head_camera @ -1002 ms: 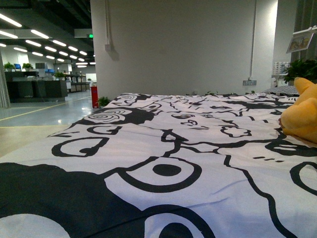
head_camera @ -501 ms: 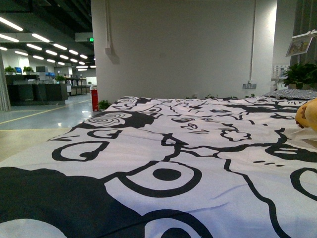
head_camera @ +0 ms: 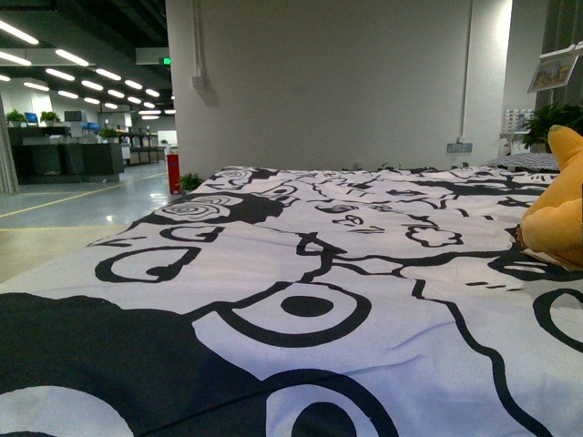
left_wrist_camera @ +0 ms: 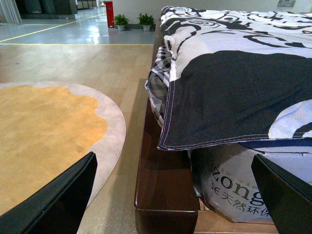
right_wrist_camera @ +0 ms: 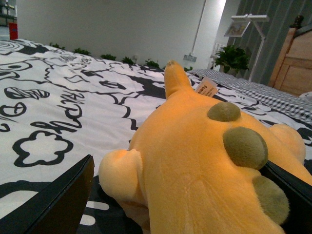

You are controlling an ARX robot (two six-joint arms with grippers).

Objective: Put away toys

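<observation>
The plush toy (head_camera: 557, 214) lies at three o'clock on the quilt (head_camera: 364, 273), right gripper (right_wrist_camera: 179, 165) spread wide around its soft, light-looking body (bite the thick middle), left gripper (left_wrist_camera: 173, 160) splayed, empty.
</observation>
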